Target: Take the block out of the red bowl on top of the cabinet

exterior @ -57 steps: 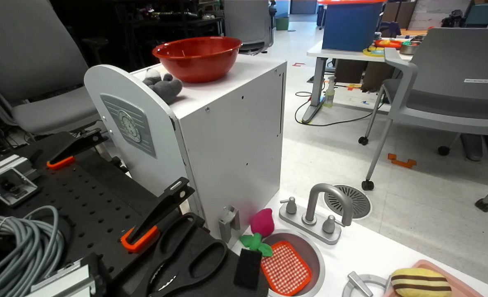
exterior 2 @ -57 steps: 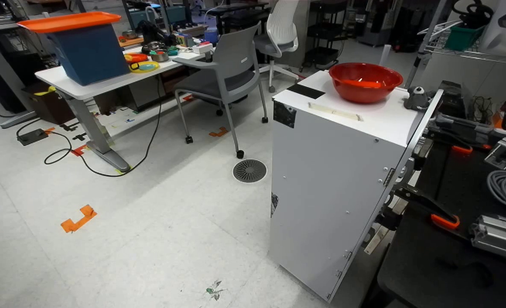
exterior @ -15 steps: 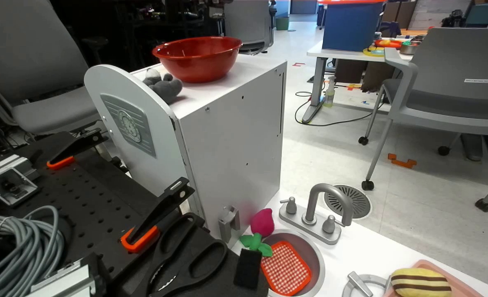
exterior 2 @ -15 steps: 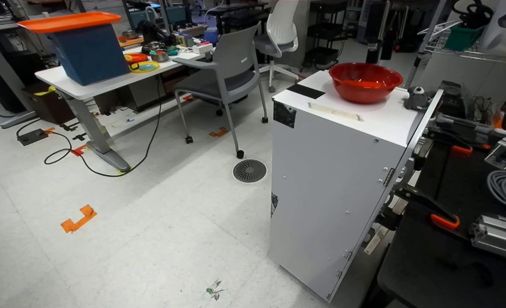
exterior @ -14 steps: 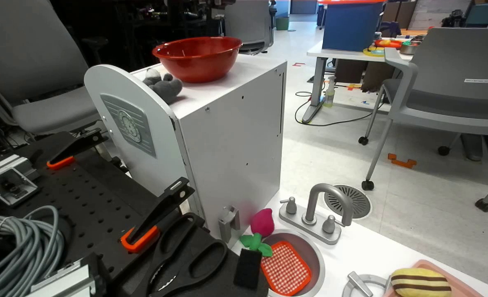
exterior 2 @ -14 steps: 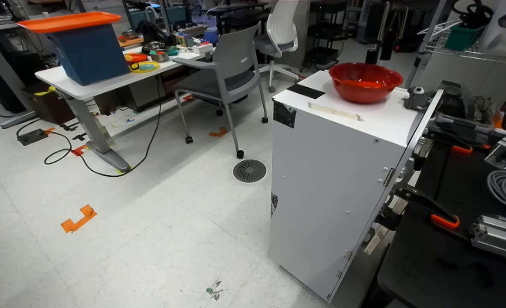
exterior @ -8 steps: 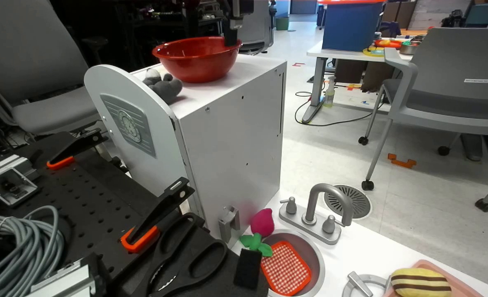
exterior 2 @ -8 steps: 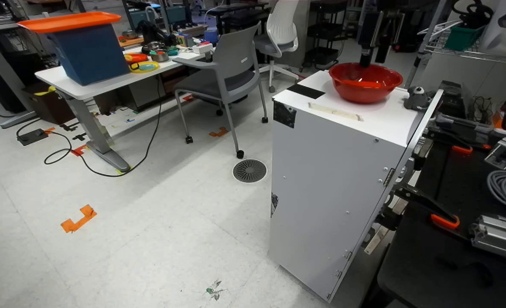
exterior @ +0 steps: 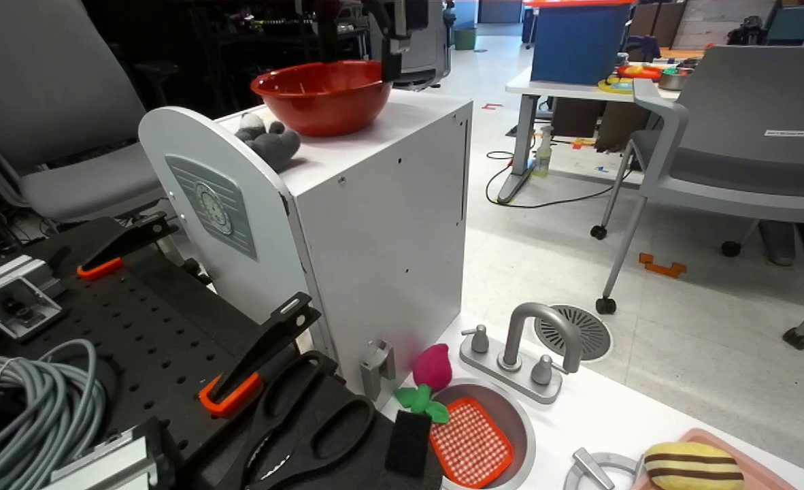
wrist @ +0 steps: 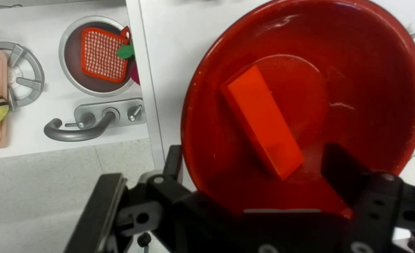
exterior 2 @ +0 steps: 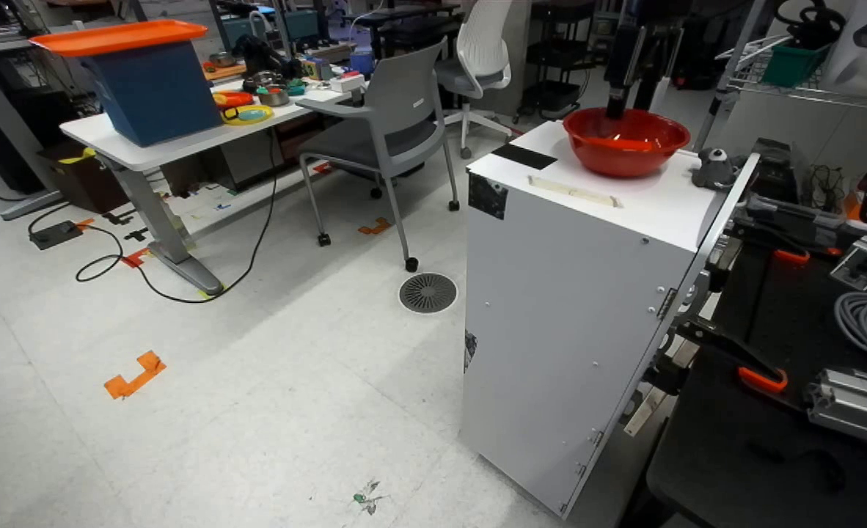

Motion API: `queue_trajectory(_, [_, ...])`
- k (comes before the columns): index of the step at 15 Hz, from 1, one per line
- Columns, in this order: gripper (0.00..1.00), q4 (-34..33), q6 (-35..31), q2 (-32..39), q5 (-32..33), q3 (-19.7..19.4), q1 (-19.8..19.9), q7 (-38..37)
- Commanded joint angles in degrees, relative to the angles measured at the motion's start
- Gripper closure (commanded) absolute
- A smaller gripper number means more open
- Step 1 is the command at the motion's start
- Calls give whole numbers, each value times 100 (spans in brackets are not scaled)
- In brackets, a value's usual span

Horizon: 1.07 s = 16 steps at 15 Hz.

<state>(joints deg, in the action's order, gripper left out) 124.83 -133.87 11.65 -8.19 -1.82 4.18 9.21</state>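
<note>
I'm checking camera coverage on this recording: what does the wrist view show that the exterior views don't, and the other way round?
Only the wrist view: the block's whole upper face, end to end.

Only the exterior views: the blue bin and the door of the cabinet.

Shared: the open gripper, the red bowl and the cabinet's top; plus, in an exterior view, the faucet, and, in an exterior view, part of the block.

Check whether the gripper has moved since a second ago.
Yes: against the white cabinet in an exterior view, the gripper has come lower and slightly leftward in the picture, toward the red bowl.
</note>
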Motion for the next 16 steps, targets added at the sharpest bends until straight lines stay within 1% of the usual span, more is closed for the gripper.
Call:
queue_trajectory(1, [0,20,-55,-89,138,23,-78,-213])
queue_trajectory(8, [0,122,-74,-249,462,60,-276,-552])
queue_trajectory(12, [0,77,-41,-187,403,85,-294,-527])
queue_trajectory(16, [0,0,-1,-63,238,121,-245,-304])
